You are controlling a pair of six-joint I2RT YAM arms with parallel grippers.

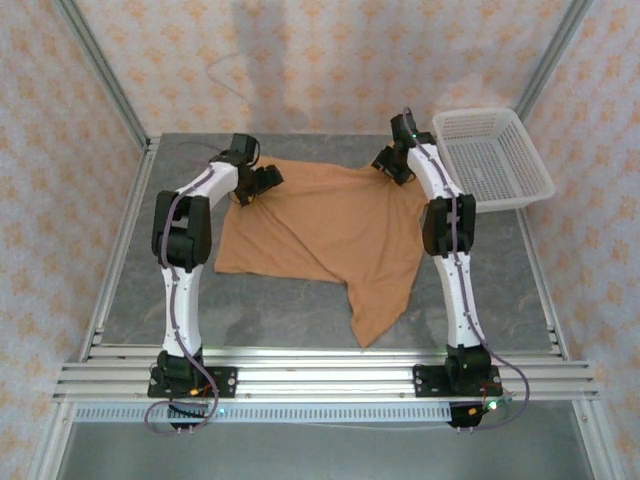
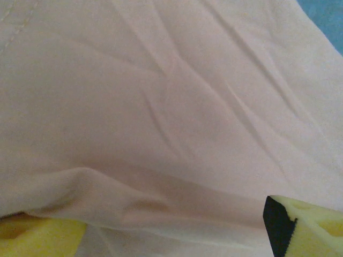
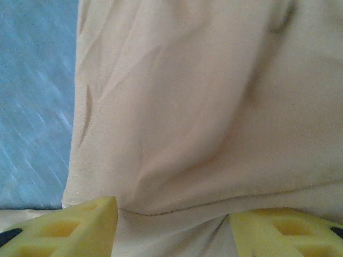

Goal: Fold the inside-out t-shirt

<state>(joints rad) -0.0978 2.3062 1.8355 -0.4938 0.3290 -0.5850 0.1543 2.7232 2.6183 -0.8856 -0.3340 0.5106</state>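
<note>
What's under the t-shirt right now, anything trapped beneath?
The grey table shows around the t-shirt, which lies fairly flat with no obvious lump. The surface it covers is hidden; something thin cannot be ruled out.

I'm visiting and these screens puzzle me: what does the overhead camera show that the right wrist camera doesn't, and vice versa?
Overhead: the whole layout, with the left arm and right arm at the far edge of the shirt, which lies spread on the table with one corner trailing nearward, and a white basket far right. Right wrist: a close-up of creases, with yellow fingertips apart and cloth between them. Shared: shirt and table.
</note>
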